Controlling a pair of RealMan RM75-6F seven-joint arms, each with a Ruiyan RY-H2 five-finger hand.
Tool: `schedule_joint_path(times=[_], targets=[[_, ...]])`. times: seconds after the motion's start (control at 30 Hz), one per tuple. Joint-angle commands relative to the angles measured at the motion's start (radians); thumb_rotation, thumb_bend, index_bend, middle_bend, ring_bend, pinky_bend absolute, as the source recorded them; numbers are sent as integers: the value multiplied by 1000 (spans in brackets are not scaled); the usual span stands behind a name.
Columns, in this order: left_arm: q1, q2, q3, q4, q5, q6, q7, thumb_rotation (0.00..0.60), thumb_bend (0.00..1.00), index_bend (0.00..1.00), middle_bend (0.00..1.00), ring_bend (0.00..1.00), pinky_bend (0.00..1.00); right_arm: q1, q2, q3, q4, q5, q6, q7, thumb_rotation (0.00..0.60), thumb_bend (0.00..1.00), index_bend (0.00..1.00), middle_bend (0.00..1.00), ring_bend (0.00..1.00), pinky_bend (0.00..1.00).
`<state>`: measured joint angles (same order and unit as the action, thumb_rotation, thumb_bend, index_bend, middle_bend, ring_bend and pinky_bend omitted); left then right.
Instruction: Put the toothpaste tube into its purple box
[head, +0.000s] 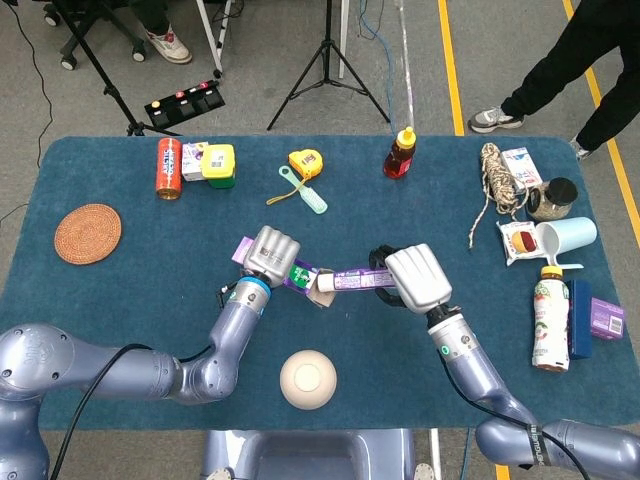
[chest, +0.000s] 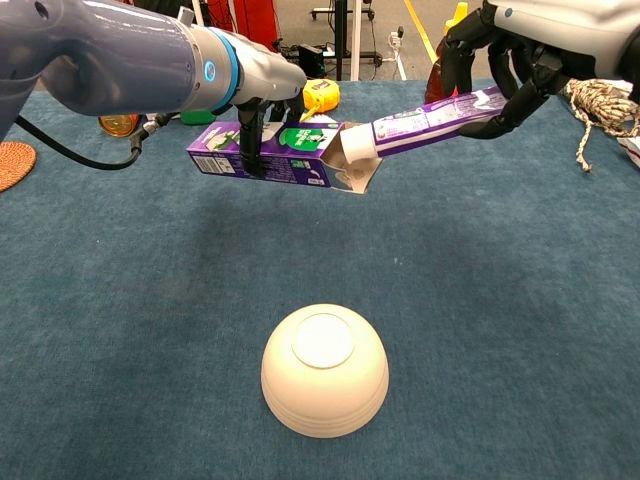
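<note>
Left hand (chest: 255, 85) grips the box (chest: 275, 157) in the air beyond the bowl (chest: 324, 369); right hand (chest: 520, 40) holds the tube (chest: 430, 118), its capped end just at the box's open mouth. Aligning looks unfinished; sliding the tube fully inside remains.

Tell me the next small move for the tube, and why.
Probably ease the right robot hand leftward, sliding the toothpaste tube further along the box's length: its cap sits at the open mouth of the purple box, which the left robot hand holds.
</note>
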<state>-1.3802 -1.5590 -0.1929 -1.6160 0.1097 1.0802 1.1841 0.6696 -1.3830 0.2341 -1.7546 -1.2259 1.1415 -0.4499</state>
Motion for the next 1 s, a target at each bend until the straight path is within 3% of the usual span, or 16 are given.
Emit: schedule_joint_path(times=[0.03, 0.4, 1.0], targets=[[2, -4, -6, 12, -9, -5, -14, 600, 286, 594, 486, 409, 724, -6, 0, -4, -12, -7, 14, -3, 600, 561, 639, 650, 620, 678], [13, -6, -39, 25, -20, -40, -82, 600, 287, 594, 497, 425, 750, -7, -26, -19, -9, -5, 29, -34, 600, 575, 640, 650, 620, 679], [-8, -12, -51, 10, -62, -48, -116, 600, 287, 594, 504, 436, 758, 8, -69, 2, -1, 71, 54, -111, 600, 596, 641, 652, 622, 679]])
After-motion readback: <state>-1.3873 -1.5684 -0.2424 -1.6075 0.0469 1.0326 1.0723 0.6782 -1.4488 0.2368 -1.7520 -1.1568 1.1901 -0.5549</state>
